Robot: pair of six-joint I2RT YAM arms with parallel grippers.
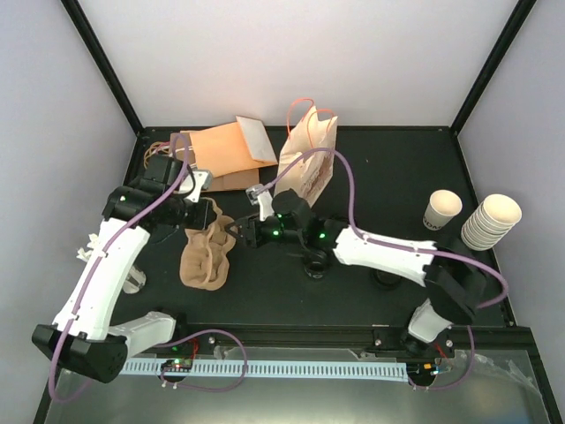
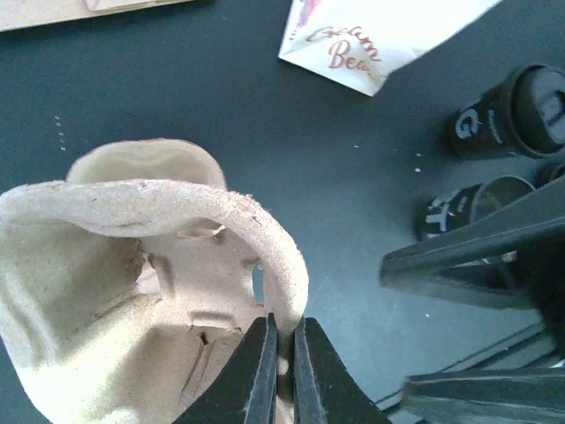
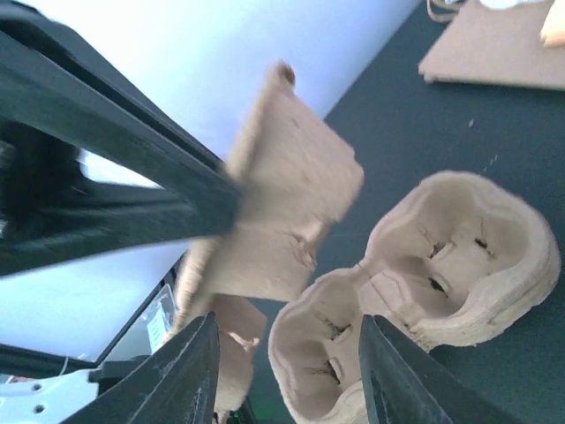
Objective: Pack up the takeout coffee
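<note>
Closest in, the left gripper [image 2: 284, 331] pinches the rim of the pulp cup carrier [image 2: 115, 265] at left, and the right gripper [image 3: 287, 322] hangs open-jawed beside it, holding nothing. The paper cups stand at the far right, well apart from carrier and white paper bag [image 1: 309, 159]; packing looks hardly begun.

The left arm [image 1: 97, 283] and the right arm [image 1: 388, 252] are white shells between black joints, each trailed by a lilac cable [image 1: 350, 190]. At nine o'clock of the right arm's white link, green lights [image 1: 279, 233] glow. The left gripper [image 2: 282, 327] has slim black fingers [image 2: 252, 380]; those of the right gripper [image 3: 287, 322] look black too, though blurred.
</note>
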